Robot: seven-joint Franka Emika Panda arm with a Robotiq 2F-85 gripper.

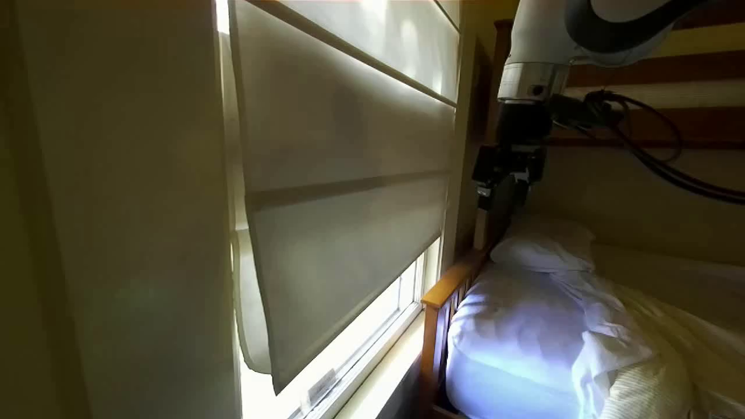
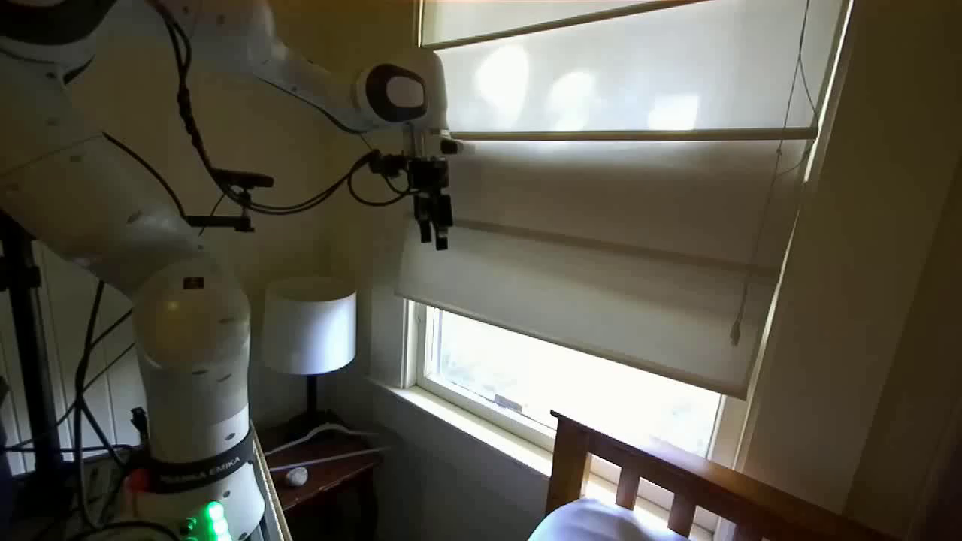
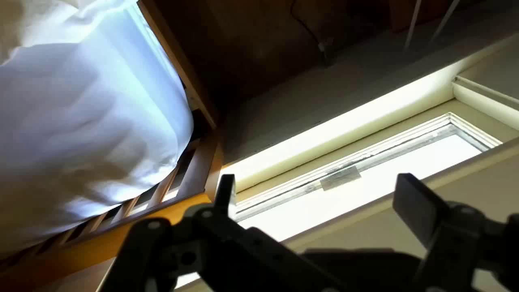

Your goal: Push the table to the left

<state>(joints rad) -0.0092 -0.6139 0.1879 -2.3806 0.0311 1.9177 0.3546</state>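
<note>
A small dark wooden table (image 2: 331, 481) stands in the corner under the white lamp (image 2: 310, 327), beside the arm's base. My gripper (image 2: 434, 239) hangs pointing down in front of the pale window blind (image 2: 601, 300), well above the table and apart from it. In an exterior view, the gripper (image 1: 502, 196) is over the head of the bed, near the blind's far edge. In the wrist view, the gripper (image 3: 317, 194) has its two fingers wide apart with nothing between them. The window and the blind's lower edge show behind the fingers.
A bed with white bedding (image 1: 524, 326) and a wooden rail (image 1: 454, 282) stands by the window sill (image 1: 384, 372). A white hanger (image 2: 323, 430) and a small white object (image 2: 297, 476) lie on the table. A pull cord (image 2: 736, 330) hangs at the blind's side.
</note>
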